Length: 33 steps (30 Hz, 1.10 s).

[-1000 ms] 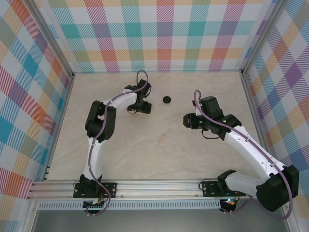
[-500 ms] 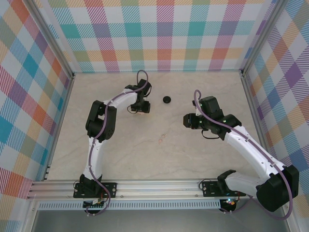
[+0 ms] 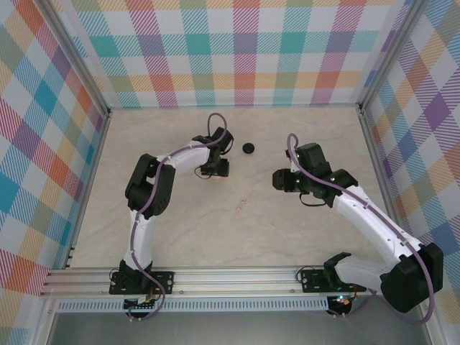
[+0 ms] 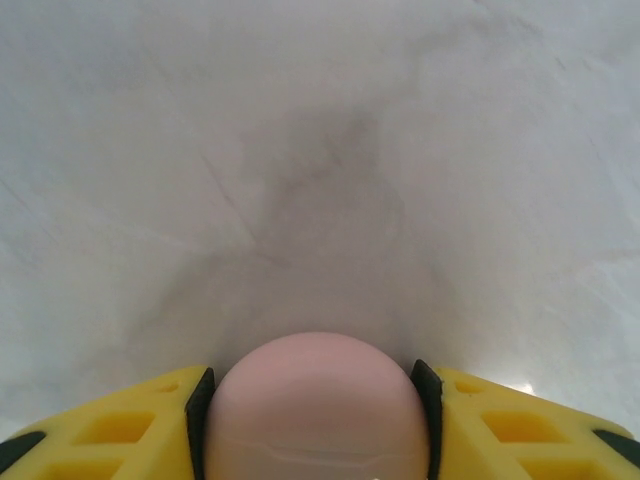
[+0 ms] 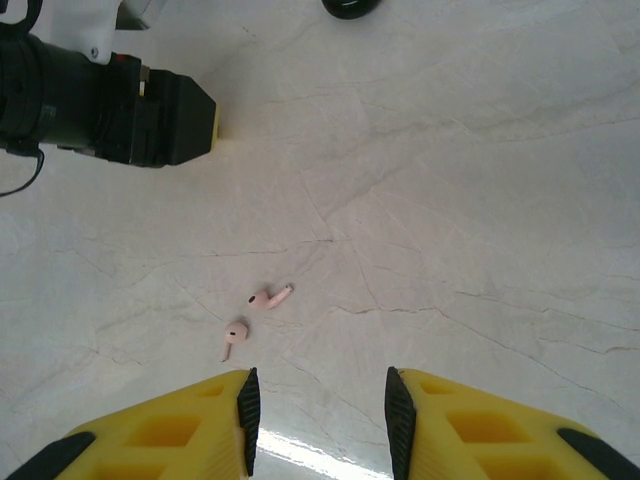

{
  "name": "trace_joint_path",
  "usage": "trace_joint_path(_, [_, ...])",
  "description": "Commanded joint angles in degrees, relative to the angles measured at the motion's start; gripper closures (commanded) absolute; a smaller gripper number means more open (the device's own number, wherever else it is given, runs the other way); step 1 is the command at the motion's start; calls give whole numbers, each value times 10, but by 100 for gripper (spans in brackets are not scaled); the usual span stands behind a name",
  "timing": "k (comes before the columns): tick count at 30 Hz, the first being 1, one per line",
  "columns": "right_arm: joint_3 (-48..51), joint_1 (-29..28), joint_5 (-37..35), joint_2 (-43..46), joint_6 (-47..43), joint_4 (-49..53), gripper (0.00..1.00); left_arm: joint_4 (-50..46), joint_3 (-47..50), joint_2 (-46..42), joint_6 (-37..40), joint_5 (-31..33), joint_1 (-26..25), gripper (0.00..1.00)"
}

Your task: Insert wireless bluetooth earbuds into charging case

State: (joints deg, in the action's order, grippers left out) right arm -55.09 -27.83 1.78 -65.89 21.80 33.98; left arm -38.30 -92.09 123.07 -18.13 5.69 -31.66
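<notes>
The charging case (image 4: pixel 318 410), a smooth salmon-pink puck, sits clamped between the yellow fingers (image 4: pixel 120 435) of my left gripper (image 3: pixel 215 170), just above the marble table. Two small pink earbuds (image 5: pixel 270 297) (image 5: pixel 235 335) lie side by side on the table, a short way ahead and left of my right gripper (image 5: pixel 318 410). In the top view they are faint pink specks (image 3: pixel 240 208) near the table's middle. My right gripper (image 3: pixel 277 180) hovers open with nothing between its fingers. The left gripper's black body (image 5: pixel 110 100) appears at the upper left of the right wrist view.
A small black round object (image 3: pixel 248 148) lies on the table at the back, between the two grippers, and also at the top edge of the right wrist view (image 5: pixel 350 6). Checked walls (image 3: pixel 230 50) enclose the table on three sides.
The left gripper has shut on the pink case and shifted right and toward the table's middle with it. The right arm has stayed still.
</notes>
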Motion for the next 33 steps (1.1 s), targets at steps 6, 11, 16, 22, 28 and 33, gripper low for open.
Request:
trace_joint_path(6, [13,1,-6,-10,4,-1,59,-3,37,-24,-93,10,-53,49])
trace_joint_path(11, [15,0,-4,-17,3,0,58,-1,38,-32,-98,16,-62,44])
trace_joint_path(16, [14,0,2,-31,6,-6,59,-8,25,-46,-86,26,-61,36])
trace_joint_path(22, [8,0,10,-52,10,-8,59,-23,5,-65,-65,26,-55,32])
trace_joint_path(28, [4,0,32,-76,12,-26,58,-16,15,-113,-44,-3,-31,31])
trace_joint_path(33, [-17,0,78,-130,20,-59,58,64,104,-186,-54,-108,27,33])
